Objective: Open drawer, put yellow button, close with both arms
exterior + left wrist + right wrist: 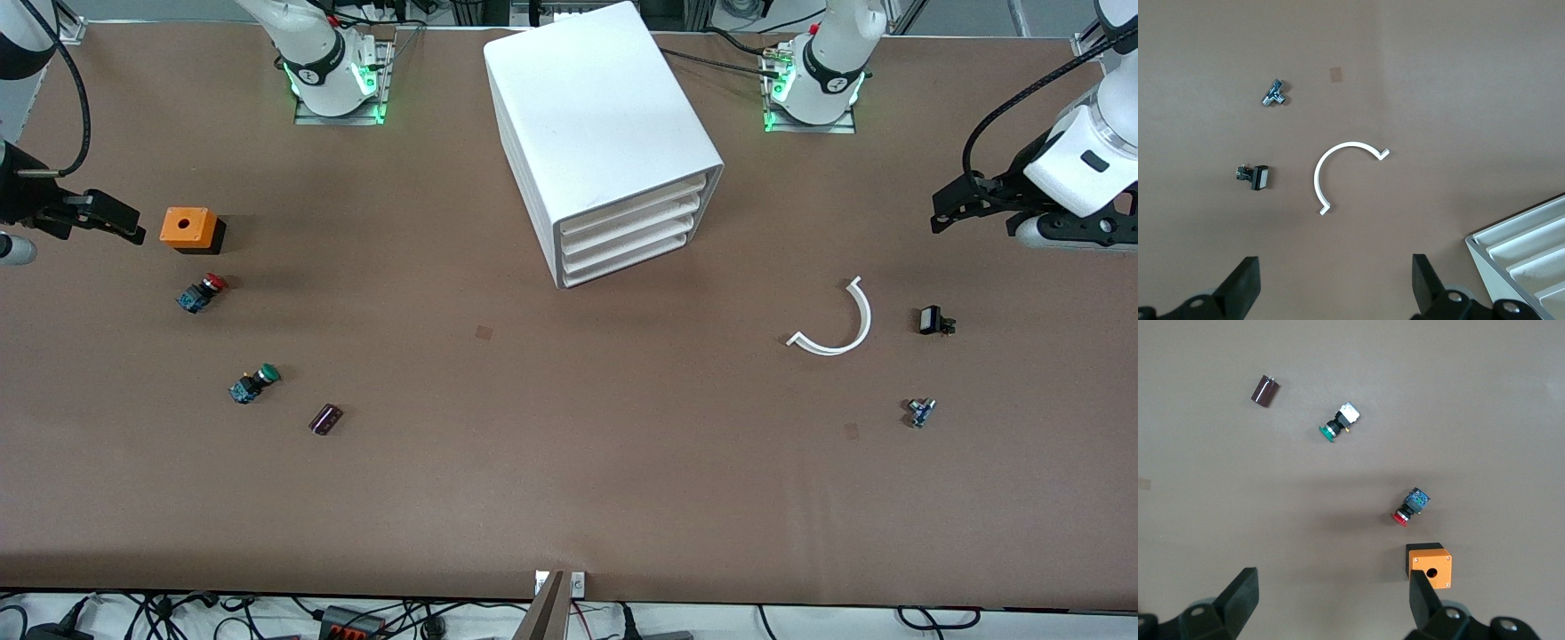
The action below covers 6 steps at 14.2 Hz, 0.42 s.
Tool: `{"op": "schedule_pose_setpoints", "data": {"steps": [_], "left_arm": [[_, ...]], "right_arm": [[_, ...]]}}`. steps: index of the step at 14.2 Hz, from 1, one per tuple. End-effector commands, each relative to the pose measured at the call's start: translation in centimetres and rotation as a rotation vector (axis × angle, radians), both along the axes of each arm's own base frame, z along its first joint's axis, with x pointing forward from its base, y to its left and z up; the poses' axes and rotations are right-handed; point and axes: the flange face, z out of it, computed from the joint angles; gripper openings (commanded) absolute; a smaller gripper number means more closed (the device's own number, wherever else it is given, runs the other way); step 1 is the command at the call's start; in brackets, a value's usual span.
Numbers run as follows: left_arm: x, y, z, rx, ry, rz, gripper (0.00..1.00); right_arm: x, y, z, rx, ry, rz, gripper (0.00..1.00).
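Note:
The white cabinet [596, 116] stands mid-table near the arms' bases, with its four drawer fronts facing the table's front edge. Its uppermost drawer [633, 204] is pushed in, level with the three below. One corner of the cabinet [1528, 257] shows in the left wrist view. The yellow button is in view at the right arm's end. My left gripper [944, 213] hangs open and empty over the left arm's end of the table; its wrist view shows the gripper [1336, 280] over bare table. My right gripper [124, 222] hangs open and empty beside the yellow button [1429, 563]; its own view shows the gripper [1331, 593].
At the right arm's end lie the yellow button [188, 228], a red-capped button [203, 292], a green-capped button [254, 383] and a dark maroon block [325, 419]. At the left arm's end lie a white curved strip [840, 324], a small black switch [933, 320] and a small metal part [920, 412].

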Motion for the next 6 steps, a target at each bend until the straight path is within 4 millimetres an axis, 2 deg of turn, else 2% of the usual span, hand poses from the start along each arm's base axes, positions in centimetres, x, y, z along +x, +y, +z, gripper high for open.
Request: {"op": "schedule_pose_setpoints", "data": {"steps": [1,6], "left_arm": [[0.17,0.10,0.46,-0.017,0.006,-0.013,1.00],[0.12,0.18,0.42,-0.017,0.010,-0.010,1.00]], "right_arm": [[-0.63,0.00,0.67,-0.013,-0.012,0.018,1.00],[-0.64,0.10,0.65,-0.011,-0.011,0.021,1.00]]}}
